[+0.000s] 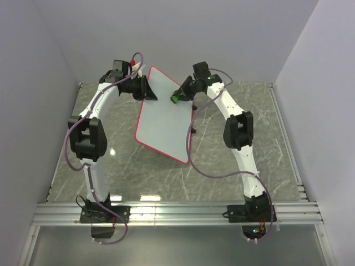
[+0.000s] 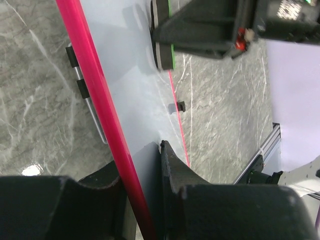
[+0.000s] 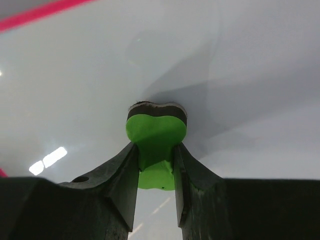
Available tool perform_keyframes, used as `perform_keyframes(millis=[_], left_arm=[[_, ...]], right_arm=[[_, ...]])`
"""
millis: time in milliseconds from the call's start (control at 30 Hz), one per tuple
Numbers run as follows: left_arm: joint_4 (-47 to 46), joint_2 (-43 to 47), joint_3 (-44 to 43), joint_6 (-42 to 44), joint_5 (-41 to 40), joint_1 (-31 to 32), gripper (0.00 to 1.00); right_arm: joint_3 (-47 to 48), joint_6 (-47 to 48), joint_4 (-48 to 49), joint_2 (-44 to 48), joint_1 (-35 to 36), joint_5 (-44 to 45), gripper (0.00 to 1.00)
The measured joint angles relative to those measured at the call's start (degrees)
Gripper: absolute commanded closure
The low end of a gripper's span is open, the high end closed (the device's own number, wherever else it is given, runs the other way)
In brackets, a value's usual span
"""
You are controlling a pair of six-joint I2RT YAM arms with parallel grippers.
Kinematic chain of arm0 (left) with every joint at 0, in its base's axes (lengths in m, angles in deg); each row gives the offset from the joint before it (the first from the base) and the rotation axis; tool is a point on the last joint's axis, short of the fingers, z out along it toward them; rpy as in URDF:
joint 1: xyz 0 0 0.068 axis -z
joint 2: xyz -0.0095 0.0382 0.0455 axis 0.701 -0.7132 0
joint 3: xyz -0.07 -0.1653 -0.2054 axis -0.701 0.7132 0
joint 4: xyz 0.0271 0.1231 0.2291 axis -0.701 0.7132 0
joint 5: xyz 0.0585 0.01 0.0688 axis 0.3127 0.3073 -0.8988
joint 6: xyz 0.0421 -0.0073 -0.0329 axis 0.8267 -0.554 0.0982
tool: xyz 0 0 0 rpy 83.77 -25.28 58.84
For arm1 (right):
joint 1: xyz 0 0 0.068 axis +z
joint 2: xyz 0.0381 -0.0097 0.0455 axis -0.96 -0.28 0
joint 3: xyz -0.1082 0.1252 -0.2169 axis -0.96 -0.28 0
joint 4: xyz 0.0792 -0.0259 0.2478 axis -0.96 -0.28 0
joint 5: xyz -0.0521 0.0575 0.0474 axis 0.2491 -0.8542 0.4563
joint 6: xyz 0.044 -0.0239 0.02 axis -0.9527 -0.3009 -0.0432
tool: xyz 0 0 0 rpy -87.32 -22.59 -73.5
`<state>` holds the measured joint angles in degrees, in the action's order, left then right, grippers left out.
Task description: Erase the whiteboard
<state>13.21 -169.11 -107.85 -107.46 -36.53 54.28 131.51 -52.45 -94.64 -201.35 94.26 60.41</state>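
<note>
Leaning tilted at centre, top view: whiteboard (image 1: 163, 113); left gripper (image 1: 148, 91) at its 10 o'clock edge, right gripper (image 1: 178, 95) at 1 o'clock.
Left wrist: fingers (image 2: 170, 165) clamped shut on the whiteboard's red edge.
Right wrist: fingers (image 3: 125, 170) pinching a green eraser (image 3: 156, 135), its pad on the whiteboard.

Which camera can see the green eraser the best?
The right wrist view: the green eraser sits in the middle, pinched in the right hand against the whiteboard. The top view shows only a tiny green speck; the left wrist view shows just its edge.
</note>
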Motion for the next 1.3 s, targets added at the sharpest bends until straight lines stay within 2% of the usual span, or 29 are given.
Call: perform_keyframes(millis=[233,433,733,967,1300], left_arm=[[0.1,0.0,0.0,0.1,-0.3,0.0,1.0],[0.1,-0.1,0.0,0.2,-0.3,0.0,1.0],[-0.9,0.2,0.5,0.2,-0.5,1.4,1.0],[-1.5,0.8,1.0,0.0,-0.9,2.3,1.0],[-0.6,1.2,0.9,-0.8,-1.9,2.9,1.0]], right_arm=[[-0.1,0.5,-2.1,3.1,3.9,-0.9,1.0],[-3.2,1.4,-2.5,5.1,4.4,-2.3,1.0],[-2.8,3.0,-6.0,3.5,0.1,-3.5,1.0],[-2.4,5.5,-10.5,0.1,-5.6,0.8,1.0],[-2.7,6.7,-12.9,-0.1,-5.3,2.2,1.0]])
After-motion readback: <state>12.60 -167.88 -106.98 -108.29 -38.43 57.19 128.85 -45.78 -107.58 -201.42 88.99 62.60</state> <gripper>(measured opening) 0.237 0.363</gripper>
